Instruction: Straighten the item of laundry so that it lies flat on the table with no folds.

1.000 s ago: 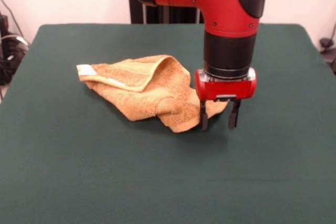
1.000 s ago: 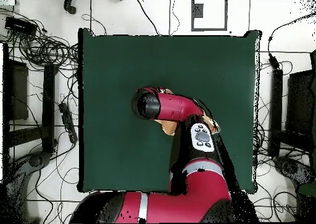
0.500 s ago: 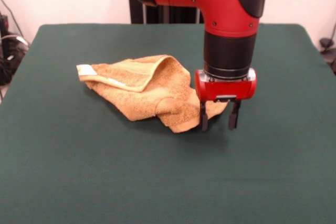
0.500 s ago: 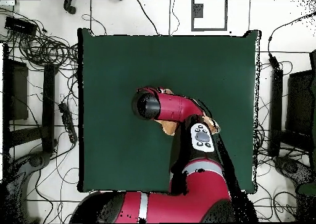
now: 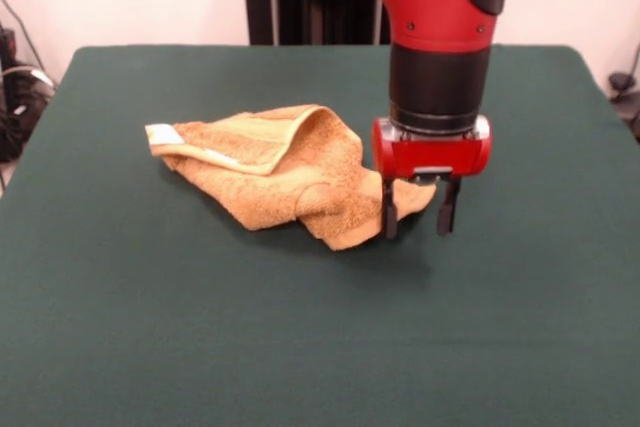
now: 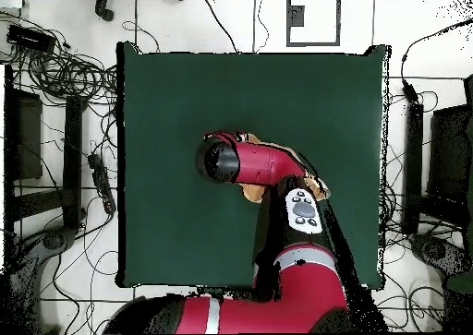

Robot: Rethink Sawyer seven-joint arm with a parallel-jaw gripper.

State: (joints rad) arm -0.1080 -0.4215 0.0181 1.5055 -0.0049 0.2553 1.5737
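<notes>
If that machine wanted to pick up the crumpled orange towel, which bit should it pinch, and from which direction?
Probably the loose corner of the towel that lies thin on the table beside the open tool. Come straight down from above: the middle is bunched in thick folds, while that corner is thin enough to pinch.

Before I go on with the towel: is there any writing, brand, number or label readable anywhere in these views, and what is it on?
No text can be read in either view.
White label at the left end of the towel: too small to tell whether it carries print.
Button panel on the arm, seen from overhead: markings too blurred to read.
Tool, open at the towel's right corner: no lettering visible.
Table: plain green, no markings.
</notes>
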